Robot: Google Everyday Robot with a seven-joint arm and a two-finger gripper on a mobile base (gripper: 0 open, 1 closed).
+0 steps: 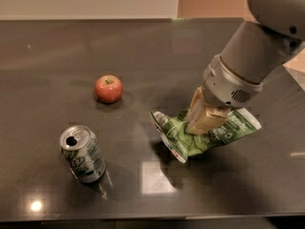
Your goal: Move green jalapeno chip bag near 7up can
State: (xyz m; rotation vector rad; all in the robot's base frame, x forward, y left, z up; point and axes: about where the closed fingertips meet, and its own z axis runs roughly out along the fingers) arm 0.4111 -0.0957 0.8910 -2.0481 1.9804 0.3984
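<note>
Arm slants down from upper right; gripper pinched on green jalapeno chip bag.

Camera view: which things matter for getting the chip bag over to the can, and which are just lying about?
Job: chip bag, right of centre; can, front left; gripper, jaws shut on the bag.
Lying about: apple, behind the can, on the table.
</note>
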